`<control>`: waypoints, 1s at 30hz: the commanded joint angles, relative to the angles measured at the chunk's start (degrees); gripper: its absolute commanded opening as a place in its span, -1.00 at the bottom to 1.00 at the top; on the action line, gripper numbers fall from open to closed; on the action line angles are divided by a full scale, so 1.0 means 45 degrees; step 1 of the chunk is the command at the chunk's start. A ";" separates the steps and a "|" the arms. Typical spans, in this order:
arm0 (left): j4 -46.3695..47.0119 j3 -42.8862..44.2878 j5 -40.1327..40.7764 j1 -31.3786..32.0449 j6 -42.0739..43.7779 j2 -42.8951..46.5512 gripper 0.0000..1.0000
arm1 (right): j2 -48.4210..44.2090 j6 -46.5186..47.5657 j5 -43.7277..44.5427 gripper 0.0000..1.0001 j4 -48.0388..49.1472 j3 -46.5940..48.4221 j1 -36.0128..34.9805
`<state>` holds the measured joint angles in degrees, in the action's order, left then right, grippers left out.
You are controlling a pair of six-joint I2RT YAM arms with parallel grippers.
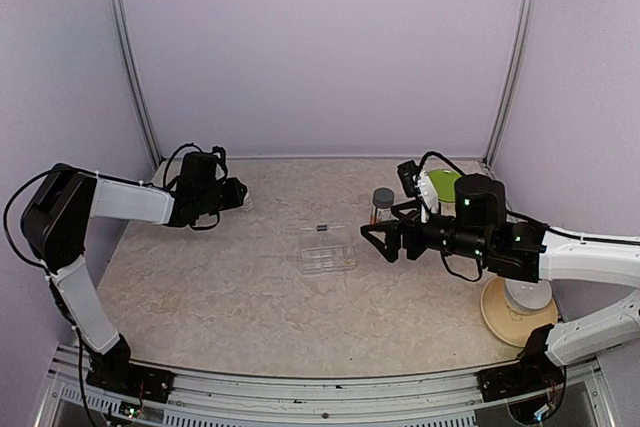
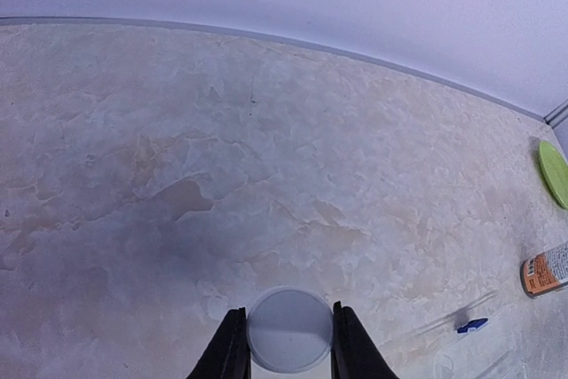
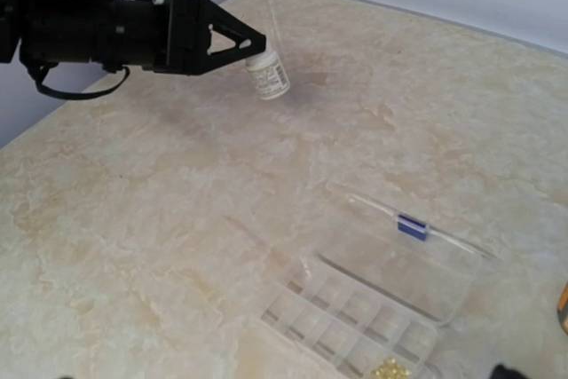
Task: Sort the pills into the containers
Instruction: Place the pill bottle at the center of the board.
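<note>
A robotics lab test cell is shown. A marble-patterned surface (image 1: 220,287) is enclosed on three sides by plain lilac panels (image 1: 320,47), which are joined at the corners by aluminium posts (image 1: 128,57). Two white-and-black robot arms, left (image 1: 125,202) and right (image 1: 590,257), are bolted to a metal rail (image 1: 320,387) at the near edge.

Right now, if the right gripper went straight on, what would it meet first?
Either the open clear pill box, which lies just ahead of the right gripper, or the bare table beyond it. Height is hard to judge, so it might pass over the box.
</note>
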<state>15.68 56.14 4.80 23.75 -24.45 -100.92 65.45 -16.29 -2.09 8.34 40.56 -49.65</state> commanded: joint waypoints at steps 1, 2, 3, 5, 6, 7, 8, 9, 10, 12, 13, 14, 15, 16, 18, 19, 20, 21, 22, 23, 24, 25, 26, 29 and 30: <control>-0.0251 0.0533 0.0563 -0.0155 0.0343 -0.0361 -1.00 | -0.0013 -0.0131 0.0157 1.00 0.0070 -0.0169 0.0122; -0.0331 0.0584 0.0634 -0.0159 0.0363 -0.0447 -1.00 | -0.0013 -0.0134 0.0159 1.00 0.0067 -0.0182 0.0121; -0.0363 0.0649 0.0684 -0.0180 0.0373 -0.0498 -1.00 | -0.0013 -0.0149 0.0169 1.00 0.0062 -0.0201 0.0116; -0.0436 0.0712 0.0712 -0.0197 0.0377 -0.0656 -1.00 | -0.0011 -0.0151 0.0189 1.00 0.0051 -0.0221 0.0120; -0.0460 0.0726 0.0726 -0.0199 0.0406 -0.0702 -1.00 | 0.0002 -0.0161 0.0190 1.00 0.0048 -0.0230 0.0125; -0.0465 0.0745 0.0755 -0.0214 0.0393 -0.0757 -1.00 | 0.0006 -0.0150 0.0195 1.00 0.0067 -0.0229 0.0119; -0.0473 0.0744 0.0788 -0.0218 0.0406 -0.0805 -1.00 | 0.0009 -0.0163 0.0211 1.00 0.0059 -0.0239 0.0123; -0.0472 0.0747 0.0828 -0.0228 0.0395 -0.0845 -1.00 | 0.0016 -0.0158 0.0212 1.00 0.0061 -0.0247 0.0121; -0.0459 0.0747 0.0860 -0.0220 0.0396 -0.0894 -1.00 | 0.0029 -0.0150 0.0220 1.00 0.0068 -0.0243 0.0116; -0.0482 0.0776 0.0947 -0.0219 0.0421 -0.0992 -1.00 | 0.0048 -0.0174 0.0248 1.00 0.0072 -0.0275 0.0127; -0.0507 0.0790 0.0997 -0.0219 0.0419 -0.1049 -1.00 | 0.0046 -0.0169 0.0232 1.00 0.0062 -0.0281 0.0126; -0.0518 0.0804 0.1045 -0.0219 0.0435 -0.1090 -1.00 | 0.0045 -0.0183 0.0242 1.00 0.0064 -0.0299 0.0116; -0.0546 0.0828 0.1090 -0.0219 0.0460 -0.1132 -1.00 | 0.0060 -0.0170 0.0231 1.00 0.0076 -0.0304 0.0118; -0.0552 0.0845 0.1142 -0.0219 0.0473 -0.1164 -1.00 | 0.0057 -0.0193 0.0235 1.00 0.0097 -0.0329 0.0105; -0.0581 0.0909 0.1225 -0.0238 0.0512 -0.1231 -1.00 | 0.0065 -0.0197 0.0214 1.00 0.0100 -0.0335 0.0125; -0.0593 0.0921 0.1261 -0.0238 0.0511 -0.1269 -1.00 | 0.0065 -0.0193 0.0232 1.00 0.0105 -0.0345 0.0116; -0.0619 0.0940 0.1300 -0.0238 0.0521 -0.1296 -1.00 | 0.0079 -0.0191 0.0230 1.00 0.0115 -0.0356 0.0120; -0.0649 0.0959 0.1371 -0.0233 0.0529 -0.1329 -1.00 | 0.0084 -0.0190 0.0239 1.00 0.0119 -0.0367 0.0118; -0.0672 0.0969 0.1433 -0.0238 0.0545 -0.1367 -1.00 | 0.0101 -0.0188 0.0240 1.00 0.0124 -0.0378 0.0125; -0.0697 0.0990 0.1509 -0.0238 0.0549 -0.1411 -1.00 | 0.0118 -0.0205 0.0233 1.00 0.0120 -0.0379 0.0121; -0.0698 0.1000 0.1580 -0.0238 0.0550 -0.1443 -1.00 | 0.0137 -0.0204 0.0232 1.00 0.0127 -0.0380 0.0133; -0.0707 0.0996 0.1652 -0.0236 0.0540 -0.1500 -1.00 | 0.0152 -0.0190 0.0247 1.00 0.0121 -0.0380 0.0127; -0.0704 0.0966 0.1708 -0.0238 0.0536 -0.1540 -1.00 | 0.0171 -0.0210 0.0249 1.00 0.0132 -0.0370 0.0126; -0.0698 0.0962 0.1796 -0.0238 0.0531 -0.1703 -1.00 | 0.0234 -0.0209 0.0244 1.00 0.0140 -0.0379 0.0123; -0.0702 0.0952 0.1804 -0.0238 0.0541 -0.1753 -1.00 | 0.0257 -0.0217 0.0229 1.00 0.0159 -0.0380 0.0116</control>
<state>13.02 59.22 11.29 23.16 -22.72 -107.26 66.02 -16.62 -1.41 8.38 39.44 -49.65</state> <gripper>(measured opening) 0.259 0.999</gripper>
